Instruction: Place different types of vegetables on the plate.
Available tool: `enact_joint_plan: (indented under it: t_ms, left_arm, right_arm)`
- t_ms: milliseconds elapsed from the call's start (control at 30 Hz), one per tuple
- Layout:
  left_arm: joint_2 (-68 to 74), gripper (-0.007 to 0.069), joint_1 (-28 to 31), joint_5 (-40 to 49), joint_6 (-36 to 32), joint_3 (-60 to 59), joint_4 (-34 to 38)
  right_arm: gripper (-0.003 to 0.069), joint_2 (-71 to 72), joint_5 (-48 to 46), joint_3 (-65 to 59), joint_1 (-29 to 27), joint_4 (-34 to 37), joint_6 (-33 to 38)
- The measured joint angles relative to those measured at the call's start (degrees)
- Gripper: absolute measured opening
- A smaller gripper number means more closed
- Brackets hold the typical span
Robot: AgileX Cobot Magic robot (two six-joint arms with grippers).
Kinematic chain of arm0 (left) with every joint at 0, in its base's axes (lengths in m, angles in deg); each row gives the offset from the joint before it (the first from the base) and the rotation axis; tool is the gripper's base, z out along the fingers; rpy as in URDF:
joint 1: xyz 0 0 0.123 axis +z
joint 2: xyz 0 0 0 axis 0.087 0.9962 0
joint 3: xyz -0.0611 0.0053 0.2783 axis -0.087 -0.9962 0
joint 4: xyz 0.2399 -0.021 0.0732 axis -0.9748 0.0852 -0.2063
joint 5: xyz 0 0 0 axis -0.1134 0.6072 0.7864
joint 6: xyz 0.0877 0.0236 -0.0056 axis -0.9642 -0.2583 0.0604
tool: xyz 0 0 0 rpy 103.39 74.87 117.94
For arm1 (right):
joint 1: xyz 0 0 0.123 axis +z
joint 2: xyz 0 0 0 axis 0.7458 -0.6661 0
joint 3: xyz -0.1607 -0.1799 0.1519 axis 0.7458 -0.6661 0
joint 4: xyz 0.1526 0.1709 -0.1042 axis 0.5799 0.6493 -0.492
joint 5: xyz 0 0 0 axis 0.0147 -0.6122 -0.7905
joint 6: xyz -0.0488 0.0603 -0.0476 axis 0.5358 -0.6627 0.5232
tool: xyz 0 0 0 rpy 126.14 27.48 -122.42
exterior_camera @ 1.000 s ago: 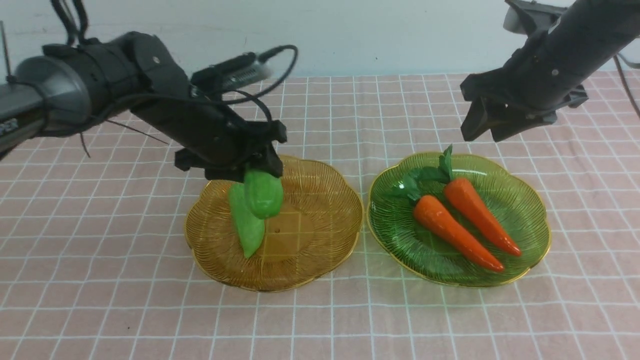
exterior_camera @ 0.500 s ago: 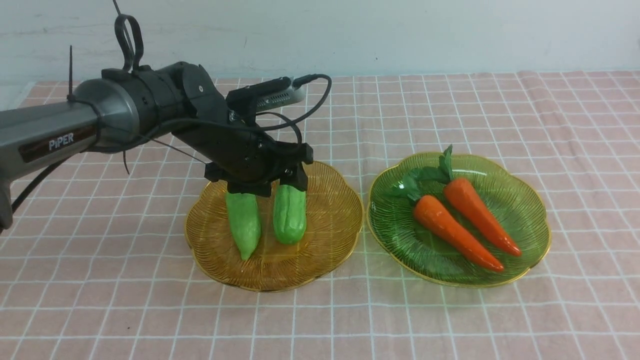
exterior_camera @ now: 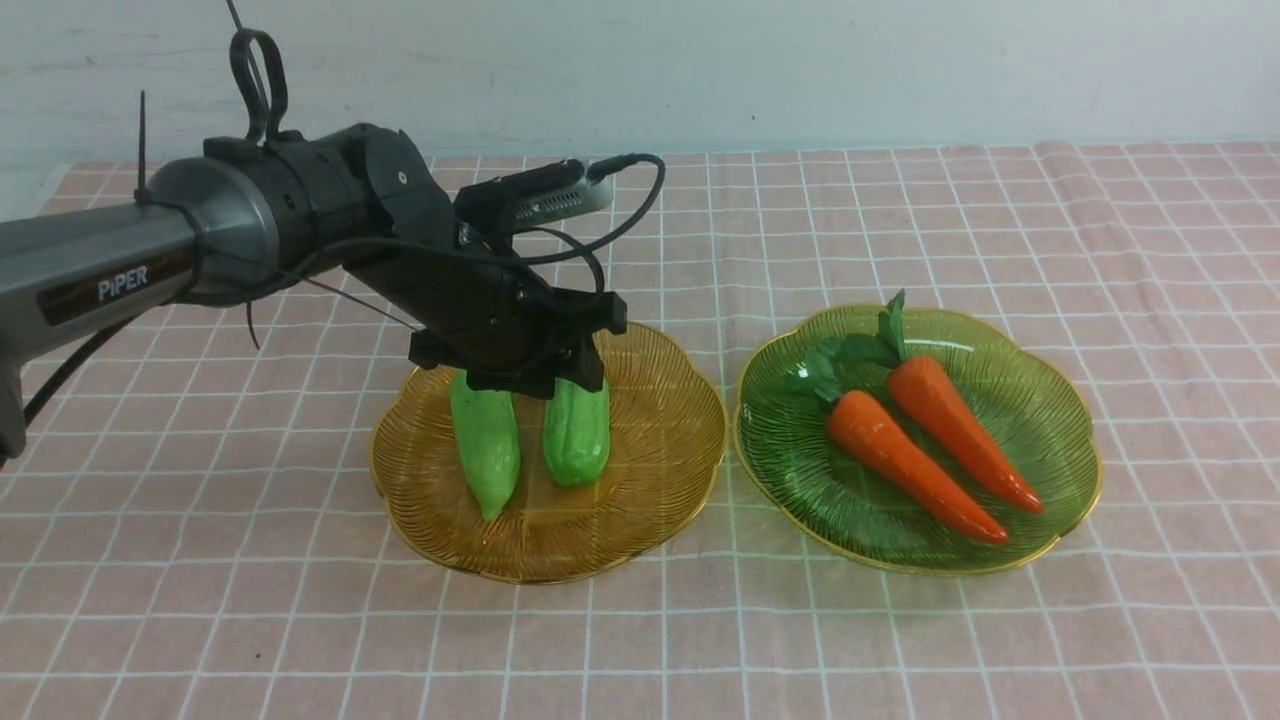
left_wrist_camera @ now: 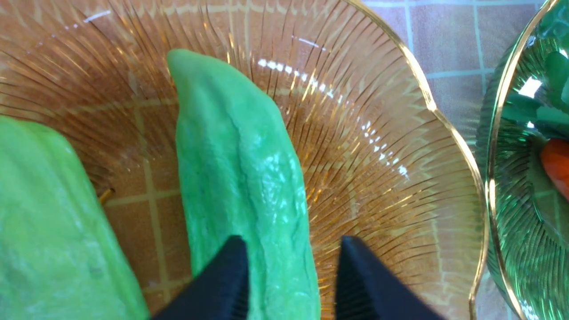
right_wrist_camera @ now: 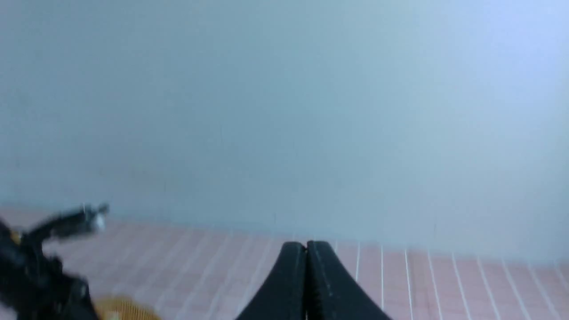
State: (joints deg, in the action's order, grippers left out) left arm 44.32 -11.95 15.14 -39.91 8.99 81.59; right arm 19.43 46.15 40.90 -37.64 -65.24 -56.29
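The left gripper (left_wrist_camera: 292, 249) stood parted astride a ridged gourd (left_wrist_camera: 240, 146) lying on the amber plate (left_wrist_camera: 391, 133); the right gripper (right_wrist_camera: 306, 266) was closed, empty; withdrawing straight upward seemed safest, avoiding drag.

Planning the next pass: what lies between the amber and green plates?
Only a bare strip of pink checked tablecloth separates amber plate from green plate, per the front view.

Centre-left, a pointed green gourd (exterior_camera: 486, 450) and a blunt ridged gourd (exterior_camera: 577, 442) lay side by side on the amber plate (exterior_camera: 662, 440); centre-right, two orange carrots (exterior_camera: 908, 462) lay parallel on the green plate (exterior_camera: 1052, 430).
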Motion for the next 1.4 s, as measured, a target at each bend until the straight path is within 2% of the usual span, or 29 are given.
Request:
enact_joint_plan:
  t_ms: [100, 133, 200, 300, 800, 967, 1100, 1233, 1400]
  left_arm:
    - [0.0, 0.0191, 0.0, 0.28, -0.08, 0.0, -0.06]
    - [-0.36, 0.0114, 0.0, 0.79, -0.43, 0.0, -0.3]
    - [-1.44, 0.0038, 0.0, 1.73, -1.52, -0.05, -0.96]
    - [-4.48, 0.0002, 0.0, 2.86, -2.8, -0.05, -2.08]
    - [-20.83, -0.0003, 0.0, 13.04, -3.58, -0.05, -14.38]
    - [-23.78, -0.0003, 0.0, 14.97, -3.58, -0.05, -15.56]
    - [-24.74, -0.0003, 0.0, 16.47, -3.58, -0.05, -15.63]
    - [-24.82, -0.0003, 0.0, 19.38, -3.58, -0.05, -15.76]
    - [-27.15, -0.0003, 0.0, 24.52, -3.58, -0.05, -16.55]
  right_arm:
    - [-0.0016, 4.24, 7.28, -6.32, 0.0, 0.0, 0.0]
    - [-0.0016, 4.59, 8.11, -7.26, 0.0, 0.0, 0.0]
    - [-0.0016, 4.31, 8.84, -8.31, 0.0, 0.0, 0.0]
    - [-0.0016, 2.61, 9.26, -8.69, 0.0, 0.0, 0.0]
    - [-0.0016, 1.31, 8.39, -8.81, 0.0, 0.0, 0.06]
    - [-0.0016, 1.37, 8.68, -10.17, -0.07, 0.0, 0.06]
    - [-0.0016, 2.85, 8.74, -15.38, -1.37, 0.0, 0.06]
    - [-0.0016, 5.56, 7.91, -23.56, -5.19, 0.0, 0.06]
    - [-0.0016, 5.56, 3.15, -30.03, -7.52, 0.0, 0.06]
